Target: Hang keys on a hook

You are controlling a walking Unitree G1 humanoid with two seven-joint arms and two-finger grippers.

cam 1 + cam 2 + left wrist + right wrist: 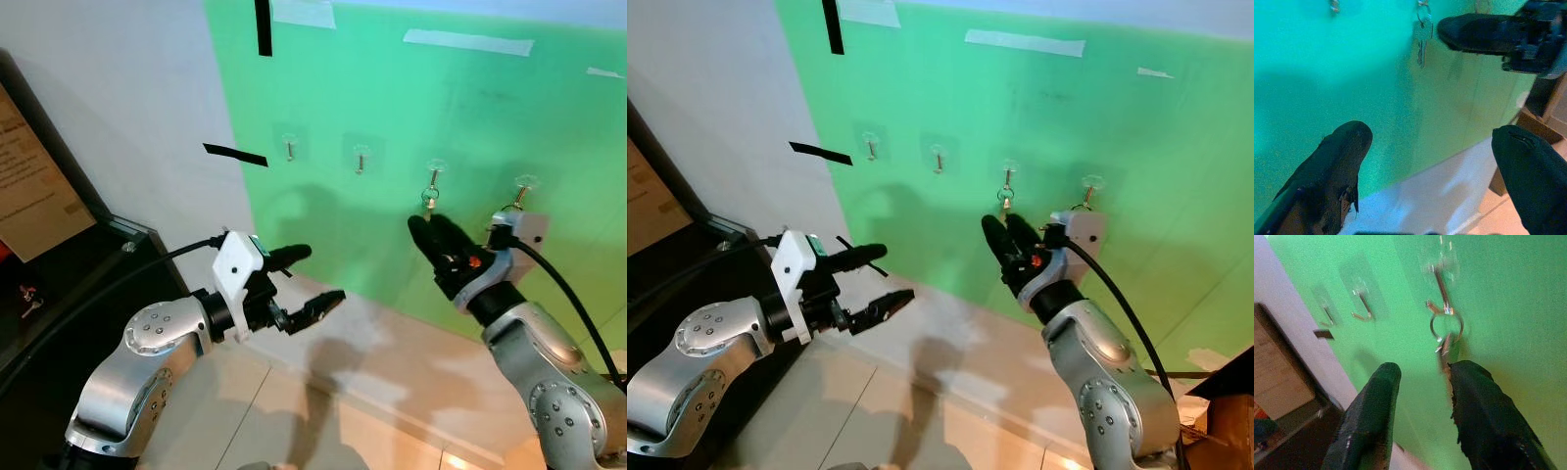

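silver keys (1445, 333) on hook (1440, 281) — right gripper (435, 230) just below.

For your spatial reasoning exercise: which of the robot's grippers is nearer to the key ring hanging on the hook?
Right. The right gripper sits just below the key ring; the left gripper hangs well off to its left, lower.

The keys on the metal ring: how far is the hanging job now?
Mostly done: the metal key ring with keys hangs on the third clear adhesive hook of the green wall. In hand: nothing; the right gripper sits open just beneath. Left: withdrawing it. The left gripper waits open.
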